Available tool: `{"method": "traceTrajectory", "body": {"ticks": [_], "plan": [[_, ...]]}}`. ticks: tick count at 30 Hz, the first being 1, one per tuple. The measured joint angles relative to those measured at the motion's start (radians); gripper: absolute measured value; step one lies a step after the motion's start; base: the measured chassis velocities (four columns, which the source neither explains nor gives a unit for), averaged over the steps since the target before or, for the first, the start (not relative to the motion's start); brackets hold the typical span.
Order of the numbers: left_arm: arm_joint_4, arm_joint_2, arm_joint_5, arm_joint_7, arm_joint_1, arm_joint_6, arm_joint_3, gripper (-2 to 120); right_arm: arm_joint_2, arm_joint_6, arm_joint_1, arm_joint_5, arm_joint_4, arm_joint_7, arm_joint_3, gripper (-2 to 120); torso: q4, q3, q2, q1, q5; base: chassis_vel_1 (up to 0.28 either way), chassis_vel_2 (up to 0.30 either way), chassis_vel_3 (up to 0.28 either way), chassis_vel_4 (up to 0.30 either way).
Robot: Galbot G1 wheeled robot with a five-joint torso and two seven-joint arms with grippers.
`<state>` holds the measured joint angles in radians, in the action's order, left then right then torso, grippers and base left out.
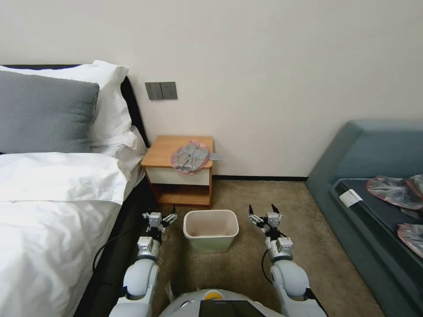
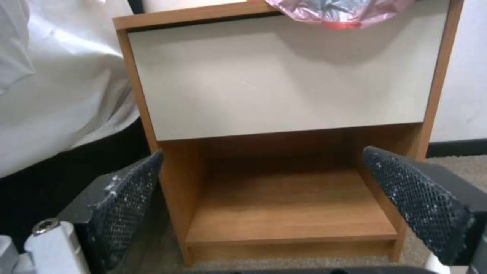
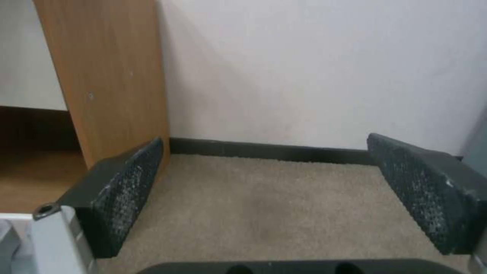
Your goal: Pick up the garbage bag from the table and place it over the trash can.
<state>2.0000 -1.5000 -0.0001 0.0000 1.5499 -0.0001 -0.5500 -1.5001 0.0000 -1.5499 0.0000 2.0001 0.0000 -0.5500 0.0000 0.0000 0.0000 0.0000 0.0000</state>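
Grey bag (image 1: 190, 157) is left on the table (image 1: 164, 152); both grippers (image 1: 159, 217) (image 1: 264, 214) are held wide open, empty, flanking the bin (image 1: 211, 230).

Crumpled garbage bag (image 1: 190, 157) on table (image 1: 164, 152) (overhanging), trash can (image 1: 211, 230) below

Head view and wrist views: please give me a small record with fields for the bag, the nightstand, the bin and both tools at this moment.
bag: garbage bag lies crumpled on the nightstand top, at its right front part, slightly over the front edge
nightstand: nightstand stands between the bed and the wall, lower shelf bare
bin: trash can on the carpet in front of the nightstand, no bag over it
left tool: left tool open, low, left of the bin, holding nothing
right tool: right tool open, low, right of the bin, holding nothing
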Motion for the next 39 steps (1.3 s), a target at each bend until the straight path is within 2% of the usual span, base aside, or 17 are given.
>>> {"method": "traceTrajectory", "body": {"ticks": [23, 25, 29, 31, 32, 34, 36, 38, 39], "plan": [[0.015, 0.003, -0.006, -0.001, 0.007, 0.004, -0.007, 100, -0.002, -0.003, -0.008, 0.000, 0.015, 0.000, 0.000, 100, 0.0000, 0.000, 0.000, 0.000, -0.0002, 0.000, 0.000, 0.000, 0.000], [0.069, 0.014, -0.025, -0.008, 0.029, 0.016, -0.033, 100, -0.013, -0.012, -0.035, 0.000, 0.068, 0.000, 0.002, 100, 0.0001, 0.000, 0.000, 0.000, 0.0003, 0.000, 0.000, 0.000, 0.000], [0.103, 0.021, -0.043, -0.011, 0.045, 0.025, -0.048, 100, -0.018, -0.021, -0.054, 0.001, 0.104, 0.000, 0.001, 100, 0.0000, 0.000, 0.000, 0.000, -0.0011, 0.000, 0.000, 0.000, 0.000], [0.158, 0.035, -0.070, -0.019, 0.065, 0.038, -0.075, 100, -0.029, -0.035, -0.078, 0.004, 0.157, 0.002, 0.004, 100, -0.0001, 0.000, 0.000, 0.000, 0.0006, 0.000, 0.000, 0.000, 0.000], [0.195, 0.044, -0.091, -0.026, 0.083, 0.048, -0.093, 100, -0.036, -0.045, -0.099, 0.006, 0.195, 0.005, 0.004, 100, 0.0000, 0.000, 0.000, 0.000, -0.0006, 0.000, 0.000, 0.000, 0.000], [0.219, 0.050, -0.104, -0.030, 0.093, 0.055, -0.105, 100, -0.041, -0.051, -0.109, 0.007, 0.217, 0.006, 0.005, 100, 0.0000, 0.000, 0.000, 0.000, -0.0006, 0.000, 0.000, 0.000, 0.000], [0.299, 0.070, -0.146, -0.042, 0.127, 0.075, -0.145, 100, -0.059, -0.074, -0.150, 0.012, 0.300, 0.011, 0.008, 100, 0.0000, 0.000, 0.000, 0.000, -0.0002, 0.000, 0.000, 0.000, 0.000], [0.317, 0.075, -0.156, -0.045, 0.135, 0.080, -0.154, 100, -0.062, -0.079, -0.159, 0.014, 0.318, 0.013, 0.009, 100, 0.0000, 0.000, 0.000, 0.000, -0.0003, 0.000, 0.000, 0.000, 0.000], [0.366, 0.087, -0.182, -0.052, 0.156, 0.092, -0.178, 100, -0.072, -0.091, -0.182, 0.016, 0.364, 0.015, 0.011, 100, 0.0000, 0.000, 0.000, 0.000, -0.0001, 0.000, 0.000, 0.000, 0.000]]}}
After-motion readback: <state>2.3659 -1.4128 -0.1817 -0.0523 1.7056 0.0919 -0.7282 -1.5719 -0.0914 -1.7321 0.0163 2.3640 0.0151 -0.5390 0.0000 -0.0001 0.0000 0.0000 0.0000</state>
